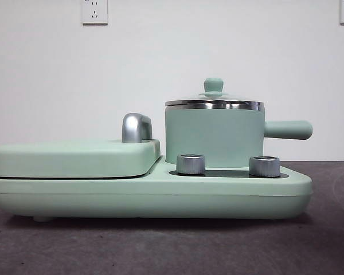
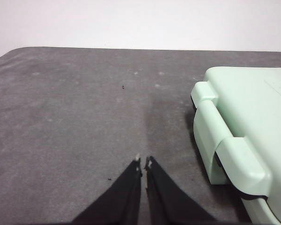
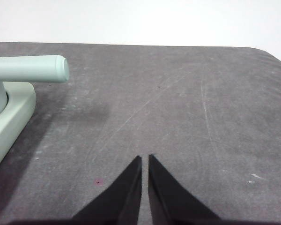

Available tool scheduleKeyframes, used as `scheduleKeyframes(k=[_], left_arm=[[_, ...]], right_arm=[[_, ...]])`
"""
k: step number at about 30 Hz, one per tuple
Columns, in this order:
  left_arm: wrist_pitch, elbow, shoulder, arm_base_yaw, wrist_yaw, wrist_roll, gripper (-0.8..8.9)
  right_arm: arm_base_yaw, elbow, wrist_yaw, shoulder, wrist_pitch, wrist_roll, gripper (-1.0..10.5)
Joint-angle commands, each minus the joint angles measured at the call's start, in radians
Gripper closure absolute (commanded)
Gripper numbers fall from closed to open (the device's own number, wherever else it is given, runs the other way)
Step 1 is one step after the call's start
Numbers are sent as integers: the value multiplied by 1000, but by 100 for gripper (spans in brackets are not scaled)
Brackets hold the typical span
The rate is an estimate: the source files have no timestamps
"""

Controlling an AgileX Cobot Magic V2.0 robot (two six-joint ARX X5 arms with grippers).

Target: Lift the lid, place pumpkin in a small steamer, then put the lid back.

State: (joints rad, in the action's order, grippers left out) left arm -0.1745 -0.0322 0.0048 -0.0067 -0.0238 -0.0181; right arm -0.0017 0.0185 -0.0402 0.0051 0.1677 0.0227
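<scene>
The small steamer (image 1: 214, 136), a mint-green cylindrical pot with a chrome rim, stands on the right-hand section of a long mint-green cooker base (image 1: 149, 197), behind two chrome control knobs (image 1: 191, 164). Its straight mint-green side handle (image 1: 288, 129) projects to the right in the front view and appears again in the right wrist view (image 3: 30, 69), overhanging the edge of the base. The lid (image 1: 214, 98), a small round cover with a shiny chrome rim and a mint-green knob, sits seated and level on the pot. To the left on the same base lies a wide flat mint-green cover (image 1: 74, 157) with a curved chrome handle (image 1: 136, 127) at its near-right corner; the left wrist view shows one end of this cover (image 2: 246, 117). The base rests on a dark grey mat (image 1: 160, 246).

The pumpkin is in none of the three views.

The left gripper (image 2: 144, 161) hangs over bare mat, well apart from the cover's end, its two black jaws pressed nearly together and gripping nothing. The right gripper (image 3: 145, 158) likewise sits over bare mat, apart from the pot's side handle, jaws closed to a thin slit and empty. Neither arm appears in the front view.
</scene>
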Motion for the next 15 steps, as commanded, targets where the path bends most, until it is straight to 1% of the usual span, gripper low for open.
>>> scheduleKeyframes(k=[1,15], left_arm=[[17,18,-2,2,6,6,793],[11,18,-2,2,6,6,793]], right_arm=[[0,-6,2,-2,-11,-5,926],[0,-6,2,-2,-11,-5,926]])
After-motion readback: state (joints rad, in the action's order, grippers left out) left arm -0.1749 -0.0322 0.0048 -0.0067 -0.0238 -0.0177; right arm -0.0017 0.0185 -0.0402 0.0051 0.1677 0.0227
